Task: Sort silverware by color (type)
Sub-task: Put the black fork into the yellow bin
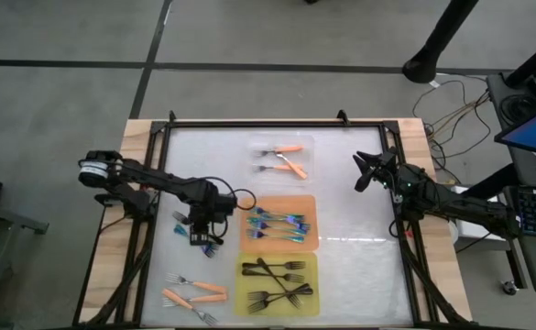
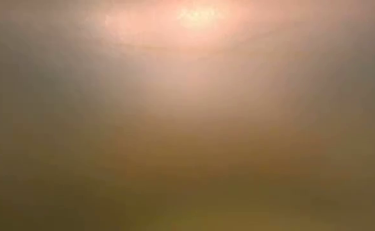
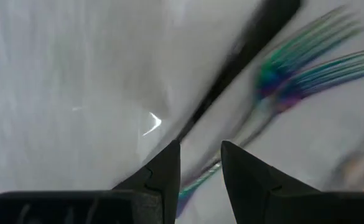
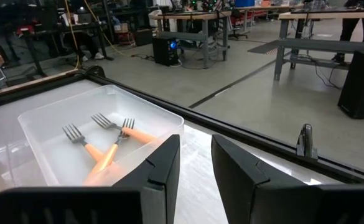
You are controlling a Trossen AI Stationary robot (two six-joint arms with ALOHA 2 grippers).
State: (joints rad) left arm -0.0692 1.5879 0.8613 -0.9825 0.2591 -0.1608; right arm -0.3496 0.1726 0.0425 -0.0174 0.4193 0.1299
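Left end effector (image 1: 203, 240) low over the white table (image 1: 359, 266), just left of the orange tray (image 1: 310, 240), fingers (image 3: 163, 171) set narrow with a teal-handled fork (image 3: 197, 180) showing in the gap between them; cannot tell whether actually clamped or merely straddled. Close beside it on the table surface, one more teal fork (image 3: 312, 65) with iridescent tines, blurred, and the dark handle of a black fork. Right end effector (image 1: 366, 172) parked near the table's right edge, raised, fingers (image 4: 160, 168) narrowly parted and holding nothing. Clear tray (image 1: 306, 145) at the far middle of the table, containing three orange-handled forks (image 4: 107, 149) with metal tines, crossed over one another. Orange tray in the centre, holding a cluster of teal-handled forks (image 1: 277, 225) lying side by side. Yellow tray (image 1: 246, 307) nearest, directly below the orange one, holding a heap of all-black forks (image 1: 277, 282). Loose on the table at the near left corner, several more orange-handled forks (image 1: 194, 293), outside any tray. Low view completely washed out in orange haze, nothing legible. No brand, label or readable writing visible on trays or forks.
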